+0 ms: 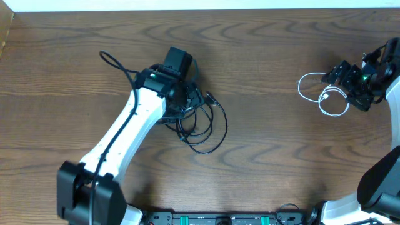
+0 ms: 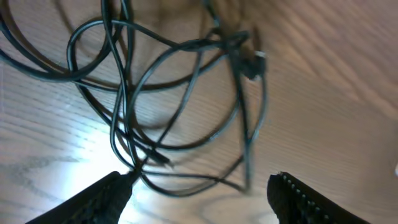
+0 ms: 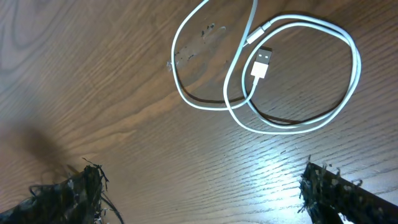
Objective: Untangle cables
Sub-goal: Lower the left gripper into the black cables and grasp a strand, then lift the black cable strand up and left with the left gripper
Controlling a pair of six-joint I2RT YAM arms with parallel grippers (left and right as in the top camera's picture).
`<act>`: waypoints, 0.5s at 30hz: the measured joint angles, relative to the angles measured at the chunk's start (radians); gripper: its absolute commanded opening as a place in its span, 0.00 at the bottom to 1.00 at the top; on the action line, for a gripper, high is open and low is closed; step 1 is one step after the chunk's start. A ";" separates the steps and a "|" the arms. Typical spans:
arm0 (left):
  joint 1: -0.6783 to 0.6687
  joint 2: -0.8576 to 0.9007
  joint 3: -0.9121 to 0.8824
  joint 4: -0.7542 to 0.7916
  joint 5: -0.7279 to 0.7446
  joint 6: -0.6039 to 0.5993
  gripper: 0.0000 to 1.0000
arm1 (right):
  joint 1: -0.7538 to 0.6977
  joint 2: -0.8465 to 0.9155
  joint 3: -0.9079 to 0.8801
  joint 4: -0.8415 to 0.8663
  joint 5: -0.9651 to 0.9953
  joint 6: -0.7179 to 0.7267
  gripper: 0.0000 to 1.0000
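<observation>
A tangle of thin black cables (image 1: 199, 122) lies on the wooden table left of centre, partly hidden under my left arm. In the left wrist view the black cables (image 2: 168, 106) loop and cross just ahead of my left gripper (image 2: 199, 199), which is open; the strands lie below its fingertips. A white cable (image 1: 322, 94) lies coiled on its own at the right. In the right wrist view the white cable (image 3: 273, 68) and its USB plug (image 3: 261, 62) lie ahead of my right gripper (image 3: 202, 193), which is open and empty.
The wooden table (image 1: 262, 162) runs to a pale far edge (image 1: 200, 5). A thicker black cord (image 1: 115, 64) fixed to my left arm loops out to the left of the wrist. The arm bases stand along the near edge.
</observation>
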 measured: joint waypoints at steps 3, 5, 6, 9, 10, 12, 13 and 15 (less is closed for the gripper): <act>-0.012 -0.037 0.003 -0.012 0.000 0.000 0.75 | 0.000 0.000 0.000 0.000 0.000 0.000 0.99; -0.028 -0.043 0.003 -0.012 -0.008 0.000 0.75 | 0.000 0.000 0.000 0.000 0.000 0.000 0.99; -0.036 -0.043 0.003 -0.011 -0.017 -0.001 0.75 | 0.000 0.000 0.000 0.000 0.000 0.000 0.99; -0.064 -0.033 0.000 -0.012 -0.058 -0.014 0.75 | 0.000 0.000 0.000 0.000 0.000 0.000 0.99; -0.071 -0.027 0.000 -0.011 -0.069 -0.024 0.75 | 0.000 0.000 0.000 0.000 0.000 0.000 0.99; -0.084 -0.005 0.000 0.001 -0.090 -0.039 0.75 | 0.000 0.000 0.000 0.000 0.000 0.000 0.99; -0.090 0.010 0.000 0.013 -0.097 -0.049 0.75 | 0.000 0.000 0.000 0.000 0.000 0.000 0.99; -0.103 0.045 0.000 0.038 -0.111 -0.058 0.75 | 0.000 0.000 0.000 0.000 0.000 0.000 0.99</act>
